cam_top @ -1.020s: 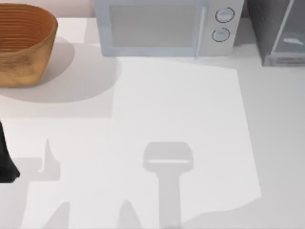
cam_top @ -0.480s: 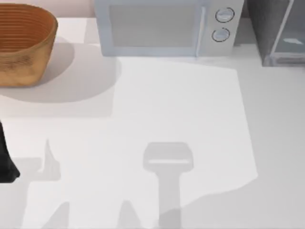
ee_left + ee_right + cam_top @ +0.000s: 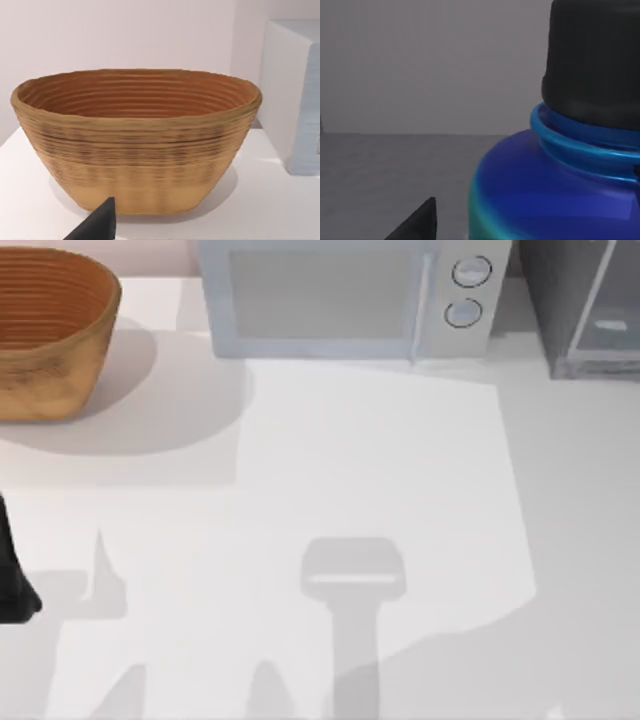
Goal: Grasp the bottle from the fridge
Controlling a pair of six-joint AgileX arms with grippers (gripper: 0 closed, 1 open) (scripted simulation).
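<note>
the right gripper's black fingertip (image 3: 417, 220) is showing in the right wrist view as a dark wedge, sitting just beside the bottle (image 3: 535, 190) and very close to it; whether the right gripper is open or closed around anything cannot be told from these views. the bottle is standing upright on a dark grey floor with a plain grey wall behind it, its rounded blue shoulder shading to turquoise low down, a bright blue ring circling the neck and a black cap (image 3: 592, 60) sitting on top. in the top view the fridge (image 3: 580, 305) is standing at the far right corner of the tabletop (image 3: 380, 470), dark grey and speckled, with a pale glassy panel in a light frame. the light-grey microwave (image 3: 345, 295) with two round knobs is sitting just beside the fridge along the far edge, and the woven basket (image 3: 50, 335) is resting at the far left corner. the left arm (image 3: 12, 570) is sitting parked at the left edge of the tabletop, and its own black fingertip (image 3: 95, 225) is pointing toward the basket, well apart from it; its opening cannot be told either.
</note>
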